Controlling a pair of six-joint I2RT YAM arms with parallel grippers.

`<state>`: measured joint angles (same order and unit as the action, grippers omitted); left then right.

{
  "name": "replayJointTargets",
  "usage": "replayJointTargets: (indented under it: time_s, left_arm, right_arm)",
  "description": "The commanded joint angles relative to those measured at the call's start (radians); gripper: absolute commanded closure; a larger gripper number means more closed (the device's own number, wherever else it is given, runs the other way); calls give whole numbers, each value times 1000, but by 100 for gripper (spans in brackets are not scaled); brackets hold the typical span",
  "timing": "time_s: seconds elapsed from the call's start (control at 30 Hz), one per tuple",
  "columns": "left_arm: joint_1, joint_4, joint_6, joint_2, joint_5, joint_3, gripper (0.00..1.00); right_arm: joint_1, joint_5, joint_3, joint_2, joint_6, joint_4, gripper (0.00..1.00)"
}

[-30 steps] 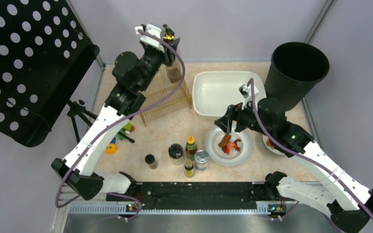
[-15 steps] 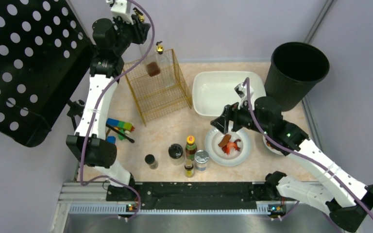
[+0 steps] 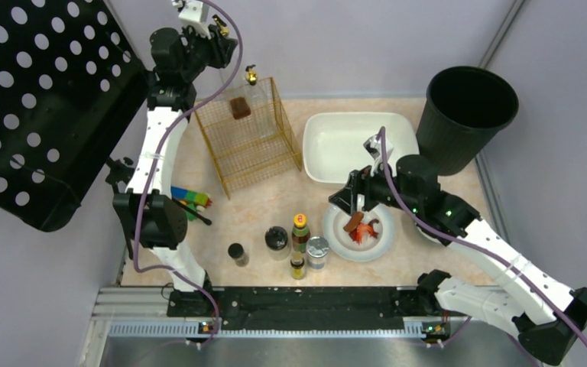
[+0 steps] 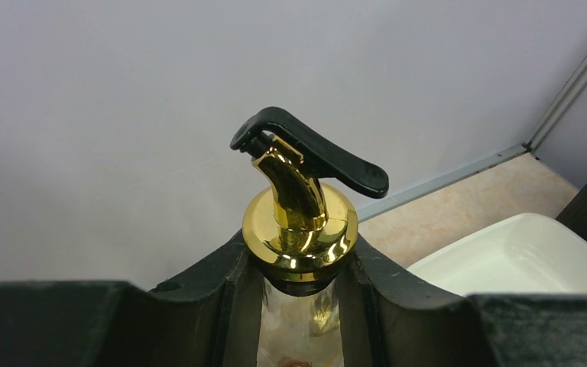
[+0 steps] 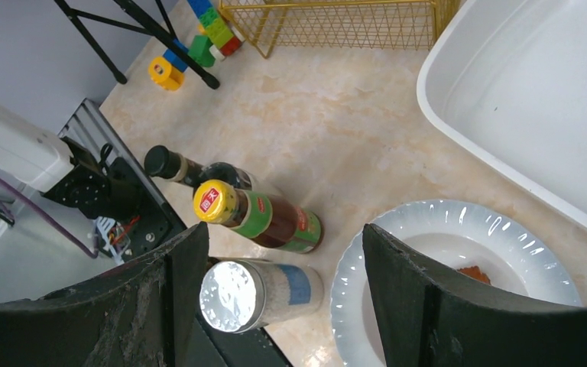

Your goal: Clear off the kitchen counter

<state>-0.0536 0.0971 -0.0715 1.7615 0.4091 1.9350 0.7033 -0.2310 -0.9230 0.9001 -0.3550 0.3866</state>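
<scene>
From above, my left gripper (image 3: 231,47) was raised high by the back wall. The glass bottle (image 3: 241,103) stood in the wire basket (image 3: 256,153), just below this gripper and to its right. The kitchen counter (image 3: 260,202) lay well under it. My right gripper (image 3: 349,205) hung with its fingers spread over the edge of the plate (image 3: 335,233), which carried some red and brown food (image 3: 359,227). The white tub (image 3: 344,145) was just behind this gripper and the black bin (image 3: 466,115) was farther to its right.

In the left wrist view, the gold spout (image 4: 298,206) of a second bottle rose between my left fingers (image 4: 214,306). They stood on each side of the neck. They pinched the glass.

In the right wrist view, my right gripper (image 5: 281,233) was spread wide and held nothing. Directly under it a yellow-capped bottle (image 5: 264,218) and a silver-lidded jar (image 5: 256,287) stood on the counter (image 5: 329,130). The plate (image 5: 428,218) was under the right finger, and the tub (image 5: 535,92) was beyond it.
</scene>
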Motion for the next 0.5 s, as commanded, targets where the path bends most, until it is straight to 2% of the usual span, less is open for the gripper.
replayJointTargets:
  time_s: [0.0, 0.47]
  left_arm:
    - [1, -196, 45, -6, 8, 53, 100]
    - [4, -169, 156, 53, 29, 115, 100]
  right_arm:
    - [2, -21, 2, 0, 16, -51, 27]
    - [2, -8, 16, 9, 16, -66, 27]
